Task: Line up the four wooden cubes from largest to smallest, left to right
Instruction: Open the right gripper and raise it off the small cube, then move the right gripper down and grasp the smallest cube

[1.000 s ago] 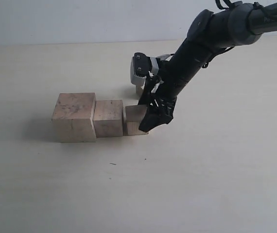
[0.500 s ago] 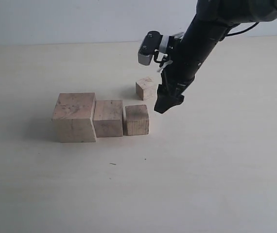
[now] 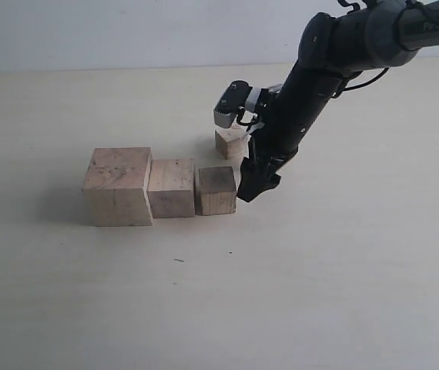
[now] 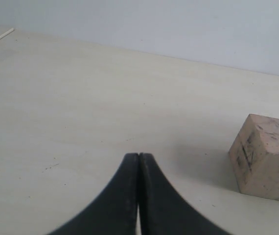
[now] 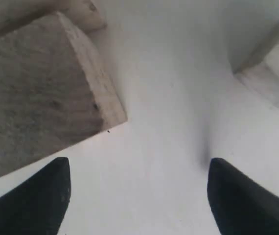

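Note:
Three of the four wooden cubes stand close together in a row: the largest cube on the left, the second cube, then the third cube. The smallest cube sits apart, behind the row's right end. My right gripper hangs low just right of the third cube, open and holding nothing. Its wrist view shows the third cube and a corner of another cube ahead of the open right gripper. My left gripper is shut and empty, with one cube off to its side.
A pale bare tabletop surrounds the cubes. The right arm slants down from the upper right and partly covers the smallest cube. The left arm does not show in the exterior view.
One second ago the right gripper was at the third cube. It rose and drew back toward the smallest cube, then came down again beside the third cube's right face.

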Available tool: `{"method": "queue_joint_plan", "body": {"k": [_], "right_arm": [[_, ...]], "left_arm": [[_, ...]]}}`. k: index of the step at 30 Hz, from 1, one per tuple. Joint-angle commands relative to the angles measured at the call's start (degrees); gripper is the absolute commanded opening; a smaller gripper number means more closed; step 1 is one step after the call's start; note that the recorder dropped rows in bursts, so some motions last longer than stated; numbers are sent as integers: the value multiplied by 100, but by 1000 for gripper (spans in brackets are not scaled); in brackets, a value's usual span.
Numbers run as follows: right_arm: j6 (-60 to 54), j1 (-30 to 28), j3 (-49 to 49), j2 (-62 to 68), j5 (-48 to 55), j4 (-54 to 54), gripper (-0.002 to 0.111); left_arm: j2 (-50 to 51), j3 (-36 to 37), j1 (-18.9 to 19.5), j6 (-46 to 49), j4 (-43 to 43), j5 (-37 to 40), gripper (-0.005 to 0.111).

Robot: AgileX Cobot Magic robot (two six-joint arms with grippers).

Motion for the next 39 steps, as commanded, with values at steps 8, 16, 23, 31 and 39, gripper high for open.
{"method": "queue_joint_plan", "body": {"k": [8, 16, 23, 31, 39], "right_arm": [[-93, -8, 2, -6, -270, 559, 72], [-134, -8, 2, -6, -270, 624, 72], [252, -8, 2, -162, -18, 118, 72], [1292, -8, 2, -760, -381, -399, 67], [2675, -8, 2, -865, -1412, -332, 55]], "left_arm": [[-25, 18, 15, 26, -69, -54, 0], [-25, 18, 15, 26, -69, -54, 0], [-25, 18, 15, 26, -69, -54, 0], [-25, 18, 15, 26, -69, -54, 0], [-25, 18, 15, 26, -69, -54, 0]]}}
